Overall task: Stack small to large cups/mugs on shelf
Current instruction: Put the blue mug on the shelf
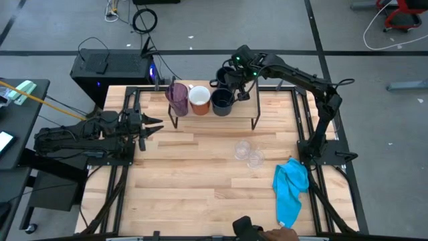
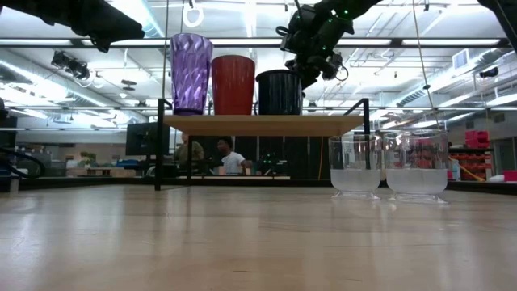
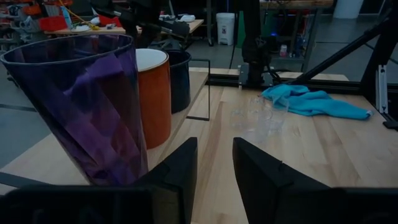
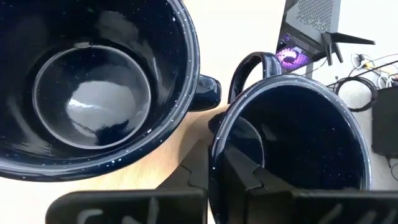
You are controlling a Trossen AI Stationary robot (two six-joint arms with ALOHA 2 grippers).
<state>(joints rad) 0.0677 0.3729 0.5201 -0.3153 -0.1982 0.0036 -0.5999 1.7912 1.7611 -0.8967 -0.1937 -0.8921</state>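
On the shelf (image 2: 258,124) stand, in a row, the purple tumbler (image 1: 177,98), the white-and-orange mug (image 1: 199,100) and a dark navy mug (image 1: 221,102). My right gripper (image 1: 231,79) is above the shelf's far side, shut on the second navy mug (image 4: 292,143), right beside the first (image 4: 93,87). Two small clear glasses (image 1: 242,148) (image 1: 255,159) stand on the tabletop in front of the shelf. My left gripper (image 1: 155,127) is open and empty at the table's left, pointing toward the shelf; its wrist view shows the tumbler (image 3: 87,106) close by. My right gripper holds the second navy mug by its rim (image 4: 214,158), on the side away from the handle (image 4: 249,65), with one finger inside the mug and one outside. The fingers come from above, pointing down. The mug is mouth up; whether it is clear of the shelf, I cannot tell.
A bright blue cloth (image 1: 291,189) lies at the table's near right. A person's hand (image 1: 284,234) shows at the near edge, and people sit in the room beyond the table (image 2: 224,155). Black frame rails run along the table's sides.
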